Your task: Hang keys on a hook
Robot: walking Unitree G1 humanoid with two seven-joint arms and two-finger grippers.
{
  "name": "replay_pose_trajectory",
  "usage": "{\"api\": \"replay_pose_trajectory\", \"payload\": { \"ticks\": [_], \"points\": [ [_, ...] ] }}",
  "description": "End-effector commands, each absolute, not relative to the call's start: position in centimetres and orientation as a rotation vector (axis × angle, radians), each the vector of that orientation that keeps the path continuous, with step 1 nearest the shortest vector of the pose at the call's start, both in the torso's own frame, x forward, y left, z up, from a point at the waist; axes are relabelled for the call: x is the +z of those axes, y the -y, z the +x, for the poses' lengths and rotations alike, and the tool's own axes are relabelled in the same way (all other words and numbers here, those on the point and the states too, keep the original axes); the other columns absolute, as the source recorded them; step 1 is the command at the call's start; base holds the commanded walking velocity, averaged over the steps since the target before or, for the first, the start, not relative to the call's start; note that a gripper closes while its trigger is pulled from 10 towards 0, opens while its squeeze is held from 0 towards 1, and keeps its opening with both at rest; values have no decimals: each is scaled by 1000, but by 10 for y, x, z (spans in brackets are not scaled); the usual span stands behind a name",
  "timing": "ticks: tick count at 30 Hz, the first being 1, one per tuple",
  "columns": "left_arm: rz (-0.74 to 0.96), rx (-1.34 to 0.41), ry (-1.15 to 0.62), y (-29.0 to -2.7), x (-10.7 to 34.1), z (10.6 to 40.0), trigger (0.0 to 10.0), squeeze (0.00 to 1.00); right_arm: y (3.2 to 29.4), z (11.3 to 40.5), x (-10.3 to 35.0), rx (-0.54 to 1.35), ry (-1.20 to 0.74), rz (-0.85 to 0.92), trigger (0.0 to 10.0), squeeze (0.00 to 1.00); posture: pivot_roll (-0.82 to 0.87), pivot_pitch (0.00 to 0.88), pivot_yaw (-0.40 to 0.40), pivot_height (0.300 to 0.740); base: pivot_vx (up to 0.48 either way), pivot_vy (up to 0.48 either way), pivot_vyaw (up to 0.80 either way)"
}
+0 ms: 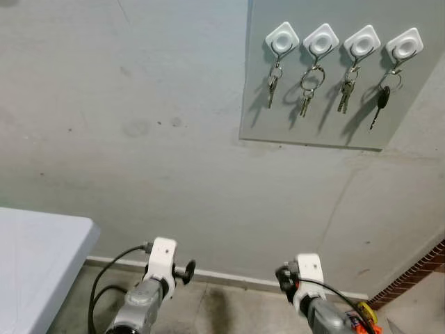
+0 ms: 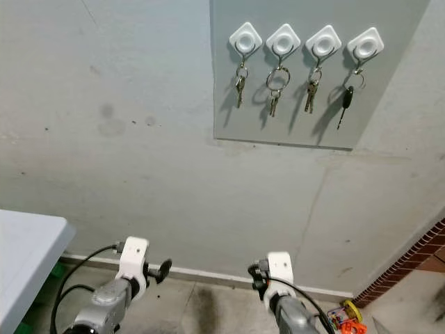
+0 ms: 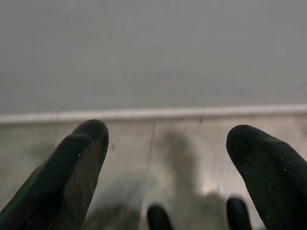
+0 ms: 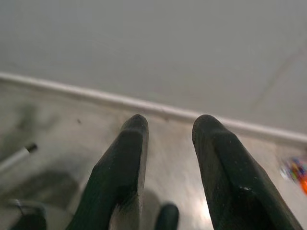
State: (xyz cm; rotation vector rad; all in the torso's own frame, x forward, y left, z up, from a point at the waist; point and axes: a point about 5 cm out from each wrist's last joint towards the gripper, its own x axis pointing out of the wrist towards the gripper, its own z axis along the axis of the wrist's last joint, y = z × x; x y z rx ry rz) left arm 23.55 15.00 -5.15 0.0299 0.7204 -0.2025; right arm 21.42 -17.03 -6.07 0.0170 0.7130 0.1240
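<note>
A grey board (image 1: 278, 125) on the wall carries a row of white diamond-shaped hooks. Each hook has keys hanging from it: a small bunch (image 1: 273, 82) under the left hook (image 1: 282, 40), a large ring with a key (image 1: 309, 87), another bunch (image 1: 346, 90), and a black-headed key (image 1: 382, 97) under the right hook (image 1: 405, 46). Both arms are held low, far below the board. My left gripper (image 3: 168, 139) is open over the floor, with nothing between its fingers. My right gripper (image 4: 170, 127) is open by a narrower gap and also holds nothing.
A white table (image 1: 35, 257) stands at the lower left. A white skirting strip (image 1: 229, 278) runs along the foot of the wall. At the lower right there is brickwork (image 1: 417, 275), with a small colourful object (image 1: 363, 316) on the floor. A black cable (image 1: 104, 278) loops by the left arm.
</note>
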Motion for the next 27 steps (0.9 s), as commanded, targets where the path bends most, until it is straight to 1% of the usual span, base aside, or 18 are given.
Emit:
{"api": "replay_pose_trajectory", "payload": {
  "ticks": [1, 2, 4, 5, 6, 8, 9, 13, 20, 27],
  "points": [
    [54, -162, -784, -161, -62, 222, 10000, 0, 175, 203, -68, 109, -764, -22, 10000, 0, -57, 0, 38, 740, 0, 0, 0],
    [63, -152, -812, -163, -66, 215, 10000, 0, 178, 196, -72, 99, -792, -45, 10000, 0, -60, 0, 36, 740, 0, 0, 0],
    [66, -149, -820, -163, -67, 214, 10000, 0, 179, 194, -74, 96, -799, -57, 10000, 0, -60, 0, 36, 740, 0, 0, 0],
    [67, -141, -851, -164, -72, 206, 10000, 0, 182, 186, -78, 80, -834, -72, 10000, 0, -61, 0, 38, 740, 0, 0, 0],
    [68, -137, -893, -166, -78, 196, 10000, 0, 187, 171, -86, 52, -894, -82, 10000, 0, -62, 0, 38, 740, 0, 0, 0],
    [81, -146, -919, -166, -82, 188, 10000, 0, 192, 156, -92, 24, -949, -83, 10000, 0, -67, 0, 43, 740, 0, 0, 0],
    [81, -146, -919, -166, -82, 188, 10000, 0, 192, 156, -92, 24, -949, -83, 10000, 0, -67, 0, 43, 740, 0, 0, 0],
    [96, -141, -947, -169, -87, 179, 10000, 0, 195, 138, -100, -14, -1006, -60, 10000, 0, -66, 0, 43, 740, 0, 0, 0],
    [100, -130, -968, -174, -89, 174, 10000, 0, 190, 131, -103, -7, -1025, -65, 10000, 0, -78, 0, 51, 740, 0, 0, 0],
    [98, -132, -952, -173, -86, 180, 10000, 0, 187, 131, -103, 0, -1031, -64, 10000, 0, -73, 0, 48, 740, 0, 0, 0]
  ]
}}
